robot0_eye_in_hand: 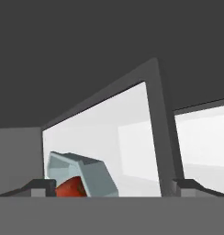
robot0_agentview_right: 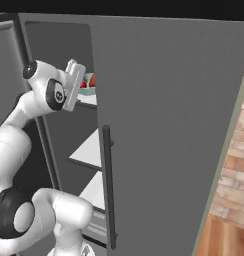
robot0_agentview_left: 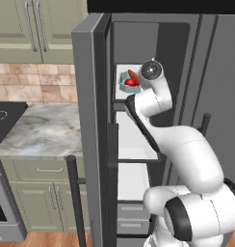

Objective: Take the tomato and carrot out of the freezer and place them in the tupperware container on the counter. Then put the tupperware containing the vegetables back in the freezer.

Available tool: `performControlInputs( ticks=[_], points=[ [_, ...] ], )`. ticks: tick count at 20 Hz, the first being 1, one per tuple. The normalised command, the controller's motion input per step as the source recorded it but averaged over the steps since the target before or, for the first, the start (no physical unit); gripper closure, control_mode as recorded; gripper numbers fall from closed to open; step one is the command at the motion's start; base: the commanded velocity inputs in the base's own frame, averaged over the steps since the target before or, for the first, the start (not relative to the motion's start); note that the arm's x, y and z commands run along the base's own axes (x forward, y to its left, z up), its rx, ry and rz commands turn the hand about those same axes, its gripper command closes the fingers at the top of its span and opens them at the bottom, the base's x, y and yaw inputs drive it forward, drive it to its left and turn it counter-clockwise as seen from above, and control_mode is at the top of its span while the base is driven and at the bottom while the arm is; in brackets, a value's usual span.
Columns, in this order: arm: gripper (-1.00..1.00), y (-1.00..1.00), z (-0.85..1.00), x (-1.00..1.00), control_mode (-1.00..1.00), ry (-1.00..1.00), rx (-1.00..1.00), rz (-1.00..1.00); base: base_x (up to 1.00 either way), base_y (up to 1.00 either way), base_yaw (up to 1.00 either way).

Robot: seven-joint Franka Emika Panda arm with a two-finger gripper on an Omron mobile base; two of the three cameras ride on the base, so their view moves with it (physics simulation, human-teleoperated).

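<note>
Vegetables boxed up and shelved in the freezer

The tupperware container (robot0_agentview_left: 125, 83) sits on the freezer's (robot0_agentview_left: 90, 120) upper white shelf with the tomato (robot0_agentview_left: 131, 82) and carrot (robot0_agentview_left: 134, 75) inside, so it looks delivered. The hand (robot0_eye_in_hand: 111, 186) is wide open just before it, gripping nothing. The open door (robot0_agentview_right: 159, 130) flanks the arm; the marble counter (robot0_agentview_left: 42, 130) lies off to the left.

Standing open on the freezer (robot0_agentview_left: 90, 120), with white shelves lying bare lower down. Occupying the top shelf's left end: tupperware container (robot0_agentview_left: 127, 83). Flanking the opening on one side: dark door edge, narrowing passage.
</note>
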Motion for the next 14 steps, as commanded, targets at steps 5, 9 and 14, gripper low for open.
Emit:
performControlInputs(
  ticks=[5,9,14],
  points=[
    [-1.0,0.0,0.6,-0.79,-1.0,-0.07,0.06,0.01,0.0,0.0,0.0],
    [-1.0,0.0,0.51,-1.0,-1.0,-0.01,0.07,0.03,0.0,0.0,0.0],
    [-1.0,0.0,0.35,-1.0,-1.0,0.0,0.05,0.04,0.0,0.0,0.0]
  ],
)
